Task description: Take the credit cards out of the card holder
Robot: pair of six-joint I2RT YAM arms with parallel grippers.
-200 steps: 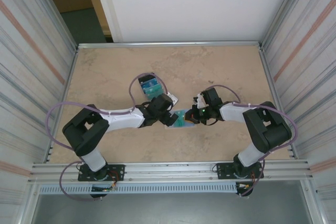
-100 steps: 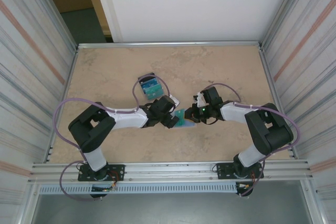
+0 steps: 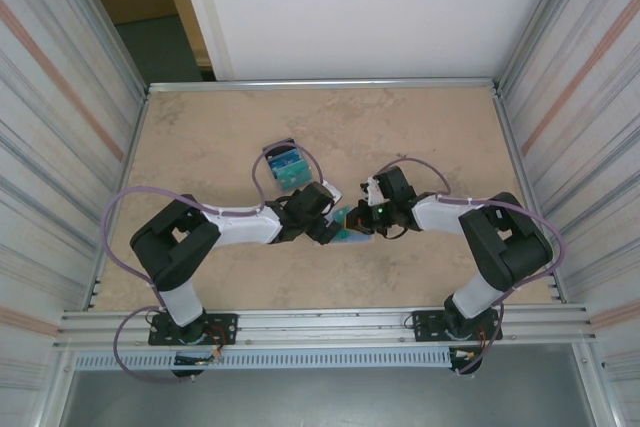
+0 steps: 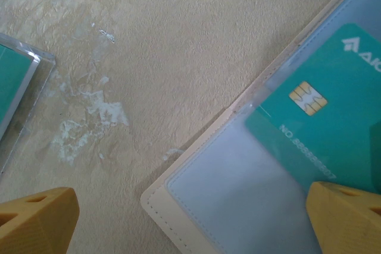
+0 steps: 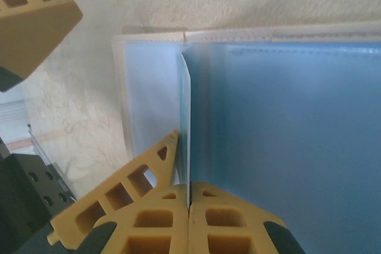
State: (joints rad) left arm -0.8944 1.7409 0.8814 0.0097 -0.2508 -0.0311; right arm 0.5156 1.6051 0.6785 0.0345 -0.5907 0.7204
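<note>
Card holder [image 4: 238,200]: open on worktop [image 4: 178,40], teal card [image 4: 333,117] in clear pocket. Left jaws: wide apart, empty, straddling its corner. Right jaws: closed on upright thin sheet [image 5: 186,117] (card or pocket leaf, unclear).

Glossy credit card [image 4: 333,117], smooth card holder [image 4: 220,194], rough matt table [image 4: 178,40].

Right claw [image 3: 358,221] crept left over card holder [image 3: 346,233]; left claw [image 3: 329,229] nudged right, gap narrower.
</note>
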